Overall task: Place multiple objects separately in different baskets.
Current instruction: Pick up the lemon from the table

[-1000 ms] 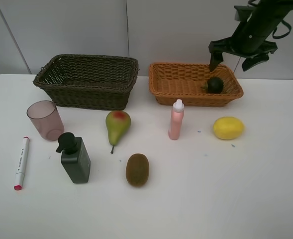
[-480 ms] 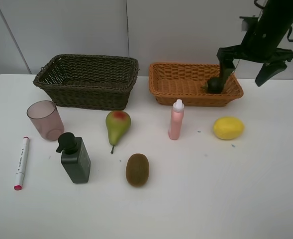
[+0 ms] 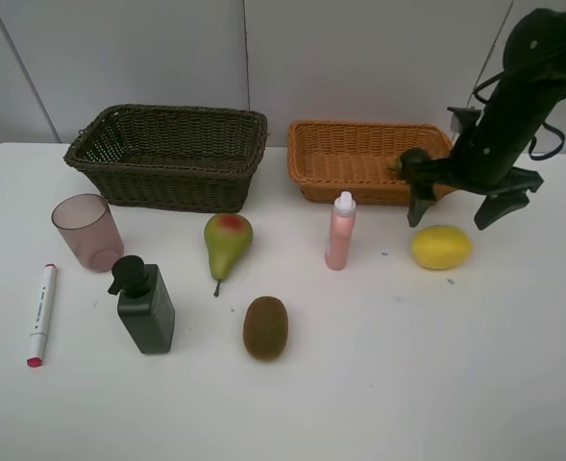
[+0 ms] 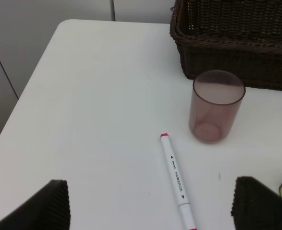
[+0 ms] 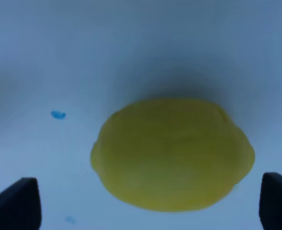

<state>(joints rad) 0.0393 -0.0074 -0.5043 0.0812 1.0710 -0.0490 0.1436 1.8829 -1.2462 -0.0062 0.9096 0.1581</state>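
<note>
High view, lower centre: brown kiwi [image 3: 265,327] lying on the white table [image 3: 407,375]. Lower left: white red-tipped marker [image 3: 40,314], with the dark pump bottle [image 3: 146,307] upright to its right.

Mid-frame, left to right: translucent mauve cup [image 3: 88,231], green-red pear [image 3: 228,242], pink bottle [image 3: 340,231] upright, yellow lemon [image 3: 441,247].

Right gripper [image 3: 450,217] hangs over the lemon, jaws spread wide to either side, clear of it. Left gripper [image 4: 150,191], seen in its wrist view only, is likewise spread, above the marker and cup.

Upper frame: dark brown basket [image 3: 172,112] left, orange-tan basket [image 3: 359,125] right. A green sliver at the orange-tan basket's right end, behind the arm, is possibly the dark green round fruit [image 3: 398,164].
</note>
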